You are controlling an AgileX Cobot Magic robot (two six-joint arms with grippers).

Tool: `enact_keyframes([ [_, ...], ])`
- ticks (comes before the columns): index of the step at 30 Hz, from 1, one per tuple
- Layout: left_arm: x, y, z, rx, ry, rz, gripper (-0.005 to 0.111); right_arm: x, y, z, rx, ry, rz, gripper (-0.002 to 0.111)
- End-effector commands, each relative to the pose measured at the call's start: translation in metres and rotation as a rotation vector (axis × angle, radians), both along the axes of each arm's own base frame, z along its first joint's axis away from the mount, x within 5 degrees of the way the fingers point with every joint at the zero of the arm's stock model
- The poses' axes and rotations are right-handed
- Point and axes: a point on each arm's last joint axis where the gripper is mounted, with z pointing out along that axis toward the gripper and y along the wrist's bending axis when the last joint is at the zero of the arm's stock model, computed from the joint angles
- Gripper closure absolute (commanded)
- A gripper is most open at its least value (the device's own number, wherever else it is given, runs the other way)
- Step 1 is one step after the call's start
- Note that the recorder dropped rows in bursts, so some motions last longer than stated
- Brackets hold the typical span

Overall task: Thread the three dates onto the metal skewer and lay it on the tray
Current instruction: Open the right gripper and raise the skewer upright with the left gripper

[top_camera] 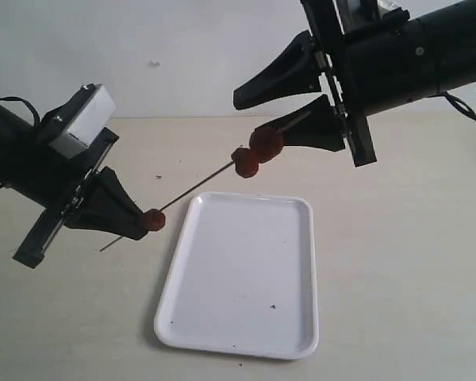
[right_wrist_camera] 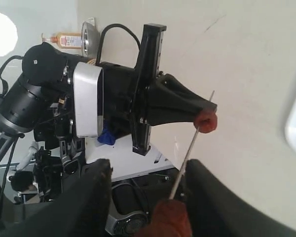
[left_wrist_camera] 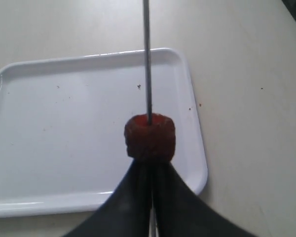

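The metal skewer [top_camera: 198, 187] hangs slanted above the table, over the far left corner of the white tray [top_camera: 246, 270]. My left gripper [top_camera: 136, 221] is shut on its lower part, right behind one date [top_camera: 151, 220]. In the left wrist view that date [left_wrist_camera: 150, 137] sits at the fingertips, with the skewer [left_wrist_camera: 147, 59] running out over the tray [left_wrist_camera: 64, 123]. Two more dates [top_camera: 245, 163] [top_camera: 266, 144] sit side by side near the upper end. My right gripper [top_camera: 247, 116] is open around that end. In its own view the fingers [right_wrist_camera: 89, 197] stand apart on either side of a date [right_wrist_camera: 165, 219].
The beige table [top_camera: 397, 262] lies all round the tray, which carries a few dark specks [top_camera: 272, 306]. The left arm's body and camera [right_wrist_camera: 86, 98] fill the background of the right wrist view, with equipment and a bottle [right_wrist_camera: 69, 39] beyond the table edge.
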Motion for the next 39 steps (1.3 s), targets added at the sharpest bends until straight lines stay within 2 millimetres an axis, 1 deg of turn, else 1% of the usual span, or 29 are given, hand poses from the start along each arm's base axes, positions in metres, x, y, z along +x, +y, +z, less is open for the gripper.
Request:
enact_keyframes([
  [1,-0.001,-0.002,0.006,-0.013,-0.01,-0.011,0.107,0.0,0.0,-0.001,-0.004,-0.005,-0.003,0.061],
  [8,-0.002,0.0,0.005,0.005,-0.009,-0.028,0.107,0.006,-0.002,0.0,-0.035,-0.062,-0.064,0.061],
  [10,-0.003,0.001,0.004,0.013,0.004,-0.03,0.107,0.008,-0.006,0.002,-0.043,-0.076,-0.096,0.061],
  [12,-0.004,0.001,0.004,0.018,0.027,-0.02,0.107,0.009,-0.014,0.006,-0.046,-0.098,-0.137,0.062],
  [16,-0.004,0.001,0.004,0.038,0.129,0.071,0.107,0.008,-0.043,0.026,-0.086,-0.198,-0.284,0.067],
  [19,-0.003,-0.002,0.008,0.023,0.28,0.214,0.107,-0.002,-0.063,0.04,-0.176,-0.278,-0.345,0.074],
  [21,-0.001,-0.005,0.012,-0.016,0.399,0.325,0.107,-0.011,-0.072,0.042,-0.275,-0.306,-0.33,0.08],
  [23,0.001,-0.008,0.015,-0.057,0.445,0.368,0.107,-0.019,-0.076,0.042,-0.371,-0.305,-0.306,0.084],
  [26,0.004,-0.012,0.022,-0.156,0.449,0.375,0.107,-0.029,-0.081,0.043,-0.483,-0.304,-0.296,0.085],
  [29,0.009,-0.017,0.03,-0.287,0.369,0.349,0.107,-0.037,-0.083,0.05,-0.53,-0.343,-0.294,0.085],
  [31,0.011,-0.019,0.033,-0.342,0.373,0.365,0.107,-0.042,-0.083,0.055,-0.542,-0.37,-0.299,0.085],
  [32,0.011,-0.02,0.033,-0.339,0.366,0.358,0.107,-0.047,-0.084,0.06,-0.563,-0.4,-0.306,0.085],
  [33,0.01,-0.02,0.032,-0.333,0.361,0.353,0.107,-0.049,-0.085,0.062,-0.584,-0.412,-0.305,0.085],
  [34,0.009,-0.02,0.03,-0.327,0.367,0.353,0.107,-0.053,-0.089,0.062,-0.645,-0.431,-0.294,0.085],
  [37,0.005,-0.022,0.026,-0.355,0.392,0.364,0.107,-0.056,-0.093,0.061,-0.716,-0.441,-0.276,0.085],
  [38,0.0,-0.022,0.02,-0.373,0.394,0.363,0.107,-0.056,-0.094,0.06,-0.74,-0.444,-0.272,0.085],
  [39,-0.001,-0.022,0.02,-0.397,0.42,0.387,0.107,-0.055,-0.094,0.059,-0.741,-0.444,-0.273,0.085],
])
